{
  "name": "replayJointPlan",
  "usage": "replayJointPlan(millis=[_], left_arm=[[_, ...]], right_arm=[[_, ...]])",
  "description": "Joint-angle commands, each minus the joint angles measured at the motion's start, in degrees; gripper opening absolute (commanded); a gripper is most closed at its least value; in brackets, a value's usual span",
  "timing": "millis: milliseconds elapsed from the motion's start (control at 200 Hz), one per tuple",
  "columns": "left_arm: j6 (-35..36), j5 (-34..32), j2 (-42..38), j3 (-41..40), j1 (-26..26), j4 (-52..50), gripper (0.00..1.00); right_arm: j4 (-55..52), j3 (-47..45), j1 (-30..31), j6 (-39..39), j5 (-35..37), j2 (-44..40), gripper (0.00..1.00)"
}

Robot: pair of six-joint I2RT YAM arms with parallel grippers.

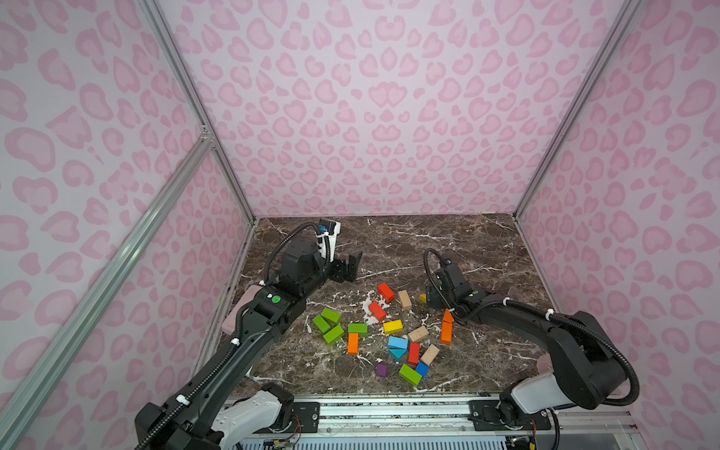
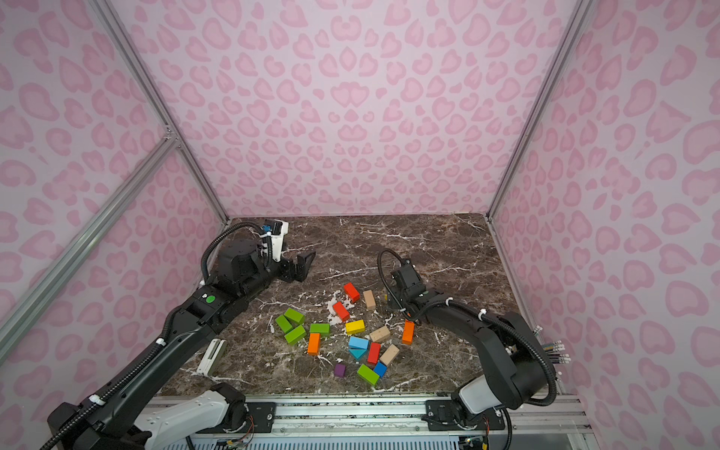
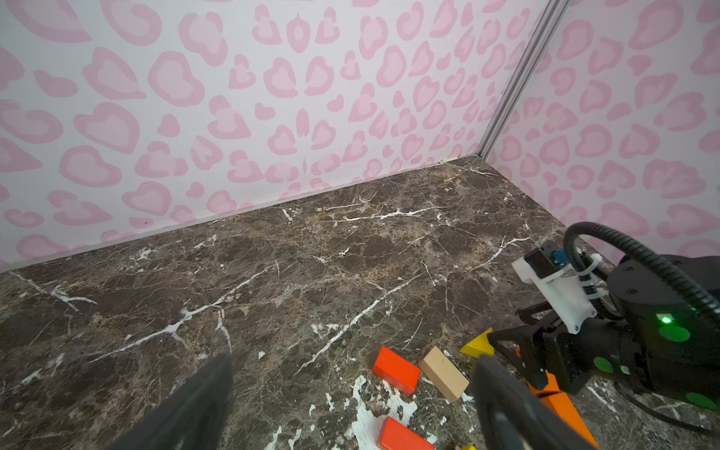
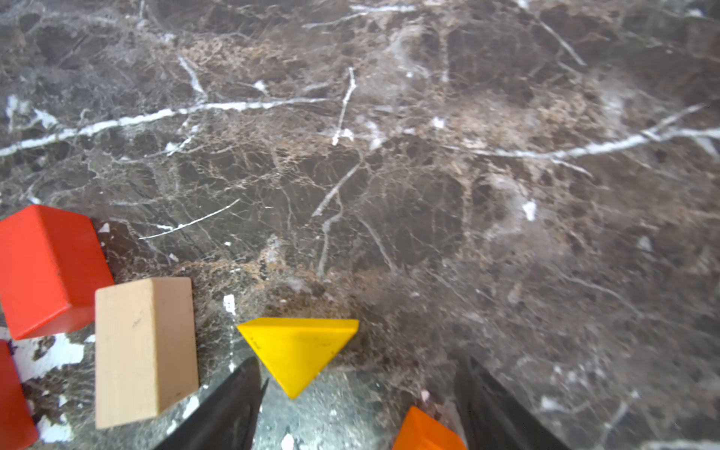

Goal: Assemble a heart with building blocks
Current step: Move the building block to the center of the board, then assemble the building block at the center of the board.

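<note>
Left gripper (image 1: 350,267) spread wide over bare table (image 1: 448,241). Right gripper (image 4: 356,370): jaws apart, yellow prism (image 4: 298,350) at the tips, ungripped, tan brick (image 4: 144,350) and orange prism (image 4: 426,432) beside. Building blocks (image 1: 392,326) scattered mid-table; back half open.

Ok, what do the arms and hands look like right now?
The left arm and right arm are black with white shells near the base, ribbed black cables held by white ties, and green dots by the wrist. The left hand and right hand have black fingers.

Yellow prism (image 4: 298,350) beside tan brick (image 4: 144,350)
</note>
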Motion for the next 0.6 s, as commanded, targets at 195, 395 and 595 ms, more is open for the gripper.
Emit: replayJointPlan(millis=[195, 395, 595], left_arm=[[-0.4, 1.1, -0.4, 0.0, 0.0, 1.1, 0.98], [-0.4, 1.8, -0.2, 0.0, 0.0, 1.1, 0.98], [-0.4, 1.7, -0.4, -0.1, 0.0, 1.1, 0.98]], right_arm=[[-5.2, -5.0, -3.8, 10.3, -2.1, -6.2, 0.72], [-4.1, -6.9, -4.6, 12.2, -4.3, -6.2, 0.68], [-2.6, -7.9, -4.6, 13.4, -5.5, -5.6, 0.62]])
